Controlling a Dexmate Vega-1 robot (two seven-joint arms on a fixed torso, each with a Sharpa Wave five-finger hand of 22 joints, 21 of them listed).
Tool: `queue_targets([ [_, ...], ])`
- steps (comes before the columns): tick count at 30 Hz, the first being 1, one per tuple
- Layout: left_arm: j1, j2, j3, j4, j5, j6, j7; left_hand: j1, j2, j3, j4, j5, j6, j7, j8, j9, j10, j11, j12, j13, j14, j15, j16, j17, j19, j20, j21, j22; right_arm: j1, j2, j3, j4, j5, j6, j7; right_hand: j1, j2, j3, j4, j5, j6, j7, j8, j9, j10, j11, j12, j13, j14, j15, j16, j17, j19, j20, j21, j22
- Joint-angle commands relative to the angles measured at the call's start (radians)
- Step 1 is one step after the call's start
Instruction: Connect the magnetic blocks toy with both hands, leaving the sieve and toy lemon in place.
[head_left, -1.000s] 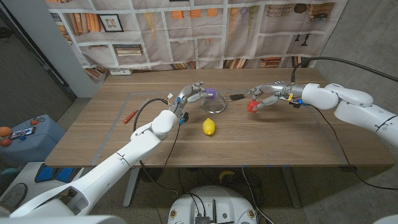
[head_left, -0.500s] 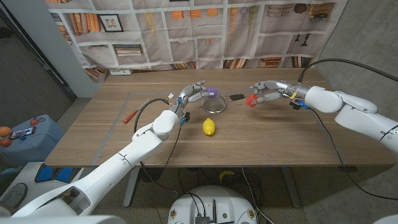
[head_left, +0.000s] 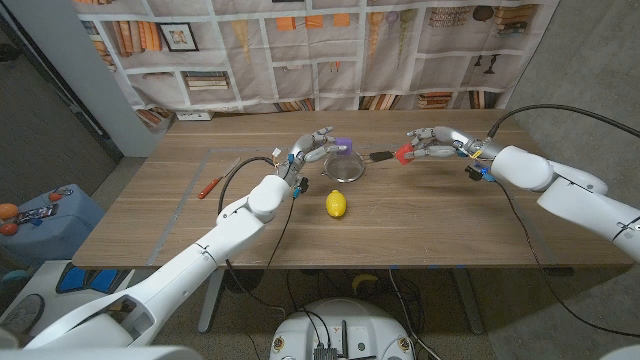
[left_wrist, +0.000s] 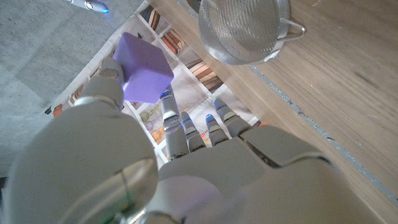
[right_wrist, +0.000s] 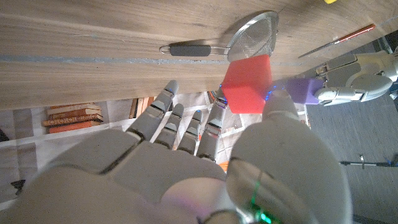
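While both arms reach in over the wooden table (head_left: 450, 225) from the near corners, each hand carries one cube of the magnetic toy above the far half of the tabletop. The left hand (head_left: 310, 150) is stretched forward past the toy lemon (head_left: 336, 204), its arm running diagonally up from the lower left. It pinches the purple block (head_left: 340, 148) between thumb and fingertips; in the left wrist view the cube (left_wrist: 147, 68) sits against the thumb tip, and the other fingers (left_wrist: 186, 130) extend side by side behind it, close together. The block hangs just over the sieve (head_left: 346, 165), whose mesh bowl (left_wrist: 244, 28) lies on the wood beyond the hand.

The right hand (head_left: 432, 145) comes in from the right, forearm nearly level, fingers pointing toward the table's middle. It holds the red block (head_left: 403, 154) at its fingertips; in the right wrist view the red cube (right_wrist: 247, 83) is pressed between the thumb and the nearest finger, with the remaining fingers (right_wrist: 168, 115) lightly fanned and straight. The red block hovers near the dark handle (head_left: 380, 156) of the sieve.

The two blocks are apart, with the sieve's rim between them. The lemon lies on the table nearer the robot. A red-handled tool (head_left: 214, 185) lies to the left.
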Motion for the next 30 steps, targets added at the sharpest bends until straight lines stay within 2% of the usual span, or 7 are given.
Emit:
queue_targets([
  [1,-0.001,-0.038,-0.001,0.044,-0.008,-0.055,0.021,0.042,0.054,0.001,0.004,0.005,0.104,-0.095,0.004,0.005,0.009,0.002,0.004,0.003,0.012,-0.005,0.003,0.002,0.006,0.004,0.009,0.005,-0.071,0.057,0.037,-0.011,0.13,-0.024,-0.123,0.053,0.053,0.0,-0.005,-0.003,0.097,-0.089,0.004,-0.003,0.005,0.008,0.0,0.002,-0.004,-0.062,-0.001,0.001,0.002,-0.067,-0.002,0.002],
  [12,0.003,-0.071,-0.008,0.073,-0.032,-0.105,0.029,0.042,0.055,0.0,0.004,0.005,0.106,-0.093,0.003,0.005,0.012,0.0,0.004,0.003,0.015,-0.004,0.004,0.002,0.007,0.004,0.009,0.005,-0.115,0.117,0.056,-0.006,0.219,-0.005,-0.19,0.057,0.059,-0.001,-0.006,-0.006,0.102,-0.089,-0.002,-0.014,0.005,0.009,-0.002,0.002,-0.009,-0.056,-0.004,0.0,-0.001,-0.065,-0.002,0.002],
  [24,-0.016,-0.098,-0.003,0.119,-0.086,-0.151,-0.031,0.042,0.057,-0.001,0.005,0.005,0.104,-0.094,0.001,0.006,0.01,0.003,0.002,0.003,0.014,0.0,0.002,0.002,0.004,0.007,0.007,0.005,-0.134,0.156,0.059,0.001,0.276,0.041,-0.208,0.058,0.064,-0.004,-0.006,-0.011,0.107,-0.088,-0.009,-0.025,0.006,0.013,-0.004,0.002,-0.012,-0.054,-0.006,0.0,-0.004,-0.066,-0.003,0.002],
  [30,-0.01,-0.093,-0.005,0.108,-0.115,-0.145,-0.056,0.041,0.058,-0.001,0.005,0.005,0.102,-0.094,0.0,0.006,0.01,0.005,0.002,0.003,0.013,0.002,0.002,0.002,0.003,0.008,0.007,0.005,-0.131,0.171,0.055,0.01,0.301,0.065,-0.197,0.057,0.068,-0.006,-0.005,-0.014,0.105,-0.089,-0.014,-0.031,0.007,0.014,-0.005,0.002,-0.015,-0.052,-0.008,0.0,-0.007,-0.066,-0.003,0.002],
])
